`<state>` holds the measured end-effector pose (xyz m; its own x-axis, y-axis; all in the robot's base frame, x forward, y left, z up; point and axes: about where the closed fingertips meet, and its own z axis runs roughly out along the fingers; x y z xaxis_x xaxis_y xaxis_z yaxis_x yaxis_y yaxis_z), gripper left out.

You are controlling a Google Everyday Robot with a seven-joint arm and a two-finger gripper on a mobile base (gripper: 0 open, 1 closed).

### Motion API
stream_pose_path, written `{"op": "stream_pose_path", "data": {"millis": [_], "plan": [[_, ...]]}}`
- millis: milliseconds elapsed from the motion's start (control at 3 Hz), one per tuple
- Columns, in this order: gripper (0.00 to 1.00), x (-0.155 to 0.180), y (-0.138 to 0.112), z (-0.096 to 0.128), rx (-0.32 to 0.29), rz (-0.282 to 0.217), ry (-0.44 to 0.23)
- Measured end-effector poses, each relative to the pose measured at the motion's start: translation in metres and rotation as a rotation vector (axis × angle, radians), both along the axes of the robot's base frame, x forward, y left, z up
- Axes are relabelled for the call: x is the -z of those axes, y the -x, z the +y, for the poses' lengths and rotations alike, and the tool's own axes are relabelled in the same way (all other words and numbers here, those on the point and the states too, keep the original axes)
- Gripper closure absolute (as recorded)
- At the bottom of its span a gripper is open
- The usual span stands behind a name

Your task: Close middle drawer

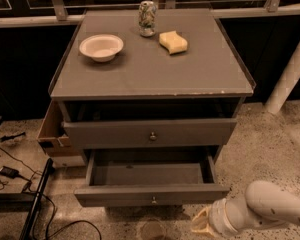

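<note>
The grey cabinet (pixel 155 74) has its top drawer (pixel 115 133) slightly out. Below it the middle drawer (pixel 115 195), with a low flat front and a small round knob (pixel 153 200), is pulled far out and its inside is bare. The lowest drawer is hidden under it. My gripper (pixel 202 223), yellowish at the tip of a white arm (pixel 270 208), is low at the bottom right. It is just below and slightly to the left of the middle drawer's front right corner, near the floor. I cannot tell if it touches the drawer.
A white bowl (pixel 101 46), a can (pixel 147 18) and a yellow sponge (pixel 173 41) stand on the cabinet top. A cardboard box (pixel 51 134) sits at the cabinet's left. Cables (pixel 10 173) and a black bar (pixel 36 199) lie on the floor at left. A white post (pixel 289 74) stands at right.
</note>
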<state>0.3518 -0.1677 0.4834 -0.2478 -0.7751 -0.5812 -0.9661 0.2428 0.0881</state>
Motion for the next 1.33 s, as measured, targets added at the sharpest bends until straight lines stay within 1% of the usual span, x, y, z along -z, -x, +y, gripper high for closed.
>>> {"op": "stream_pose_path", "data": {"millis": [333, 667, 1000, 1333], "plan": [[1.0, 0.017, 0.009, 0.006, -0.001, 0.036, -0.024], [1.0, 0.017, 0.009, 0.006, -0.001, 0.036, -0.024], [1.0, 0.028, 0.007, 0.006, -0.012, -0.032, -0.016], [1.0, 0.052, -0.006, 0.014, -0.034, -0.19, -0.021]]}}
